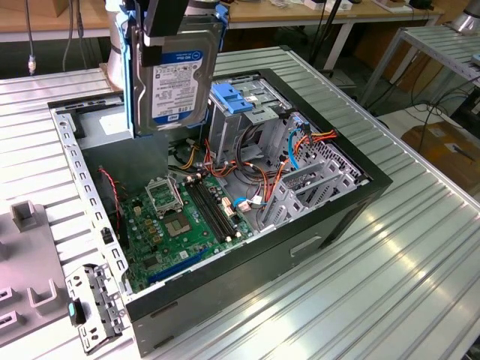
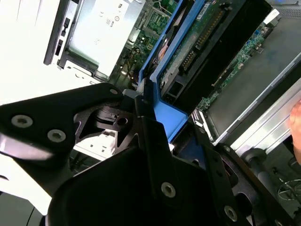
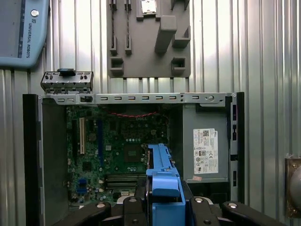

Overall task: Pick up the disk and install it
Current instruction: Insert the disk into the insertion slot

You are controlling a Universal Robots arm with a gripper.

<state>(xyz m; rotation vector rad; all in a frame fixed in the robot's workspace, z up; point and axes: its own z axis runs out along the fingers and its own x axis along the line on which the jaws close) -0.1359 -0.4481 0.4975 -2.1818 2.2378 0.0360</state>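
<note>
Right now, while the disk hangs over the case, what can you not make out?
- Exterior view: the end effector is cut off by the top edge.
- Exterior view: the disk hides part of the case behind it.
- First wrist view: the disk stands edge-on, its face turned away.

Straight down into an open computer case (image 3: 32, 155) on a ribbed metal table (image 3: 268, 56). Green motherboard (image 3: 117, 146) inside, grey box (image 3: 204, 150) with white sticker right beside it. Disk (image 3: 160, 165) edge-on, blue rail showing, pinched in the gripper (image 3: 162, 197) over the motherboard. Grey plate (image 3: 146, 59) with blocks just past the case
</note>
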